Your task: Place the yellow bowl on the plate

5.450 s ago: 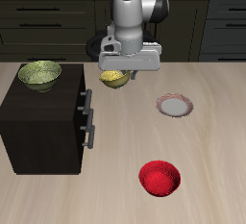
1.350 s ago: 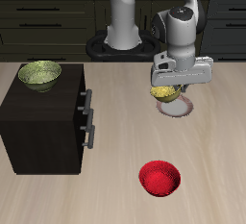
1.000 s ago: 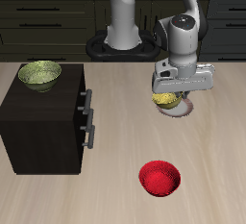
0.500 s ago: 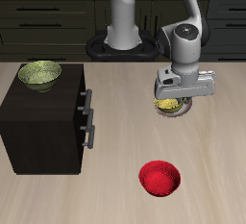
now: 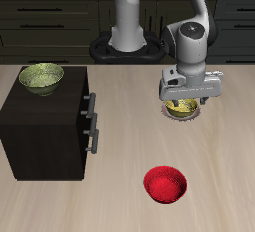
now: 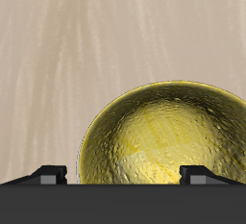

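Note:
The yellow bowl (image 5: 178,106) sits upright on the plate (image 5: 192,114), on the table beside the dark cabinet; only a sliver of the plate's pinkish rim shows around it. My gripper (image 5: 185,99) is directly above the bowl, low over its rim. In the wrist view the bowl's speckled golden inside (image 6: 168,136) takes up the lower right of the frame, and both fingertips (image 6: 53,175) stand wide apart with nothing between them, so the gripper is open. The plate is hidden under the bowl in the wrist view.
A dark cabinet (image 5: 45,126) with drawer handles stands on the table, with an olive-green patterned bowl (image 5: 41,76) on top. A red bowl (image 5: 165,184) sits near the table's front edge. The robot base (image 5: 125,42) is at the back.
The gripper carried the yellow bowl from beside the cabinet over to the plate and lowered it onto the plate. Since half a second ago it has hardly moved.

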Controlling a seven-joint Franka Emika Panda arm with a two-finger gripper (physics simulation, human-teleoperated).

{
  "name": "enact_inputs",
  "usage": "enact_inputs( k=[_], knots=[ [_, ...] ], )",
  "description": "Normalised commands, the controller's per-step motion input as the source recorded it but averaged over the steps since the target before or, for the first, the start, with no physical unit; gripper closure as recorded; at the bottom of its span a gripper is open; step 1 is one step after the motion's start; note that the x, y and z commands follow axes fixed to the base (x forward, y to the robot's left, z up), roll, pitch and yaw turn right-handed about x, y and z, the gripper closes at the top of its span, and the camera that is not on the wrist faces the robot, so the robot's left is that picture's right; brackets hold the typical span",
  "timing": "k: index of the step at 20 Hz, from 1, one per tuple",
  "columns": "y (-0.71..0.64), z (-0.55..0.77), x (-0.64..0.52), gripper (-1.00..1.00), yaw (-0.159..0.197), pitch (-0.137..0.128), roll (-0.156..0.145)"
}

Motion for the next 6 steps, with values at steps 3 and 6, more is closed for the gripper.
enact_inputs(
  k=[3,6],
  knots=[
    [-0.03,0.09,-0.03,-1.00,-0.006,-0.018,-0.002],
    [-0.03,0.17,-0.05,-1.00,0.002,-0.025,0.006]
  ],
)
